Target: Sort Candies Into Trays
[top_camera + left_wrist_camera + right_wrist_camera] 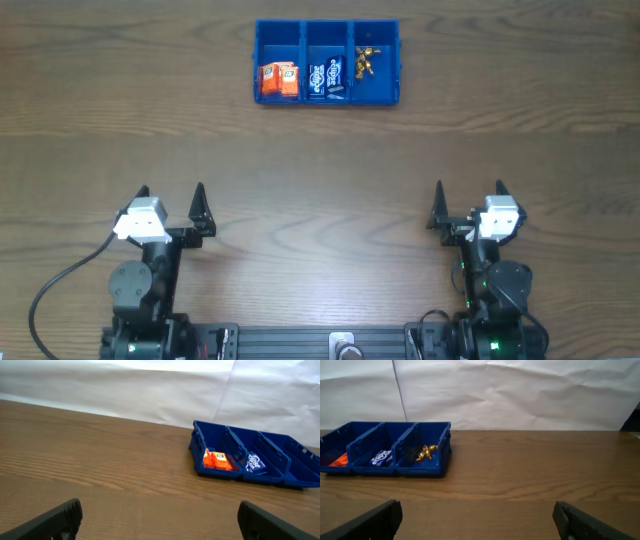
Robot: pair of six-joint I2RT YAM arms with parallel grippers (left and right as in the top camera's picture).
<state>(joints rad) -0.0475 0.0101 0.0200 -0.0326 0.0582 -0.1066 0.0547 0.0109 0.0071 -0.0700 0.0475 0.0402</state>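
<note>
Left end effector (171, 190), right end effector (469, 186) spread; tray (280, 42) well beyond.

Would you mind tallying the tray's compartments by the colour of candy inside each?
Compartments with orange candies: 1
Compartments with blue candies: 1
Compartments with gold candies: 1
Total: 3 compartments in the tray
</note>
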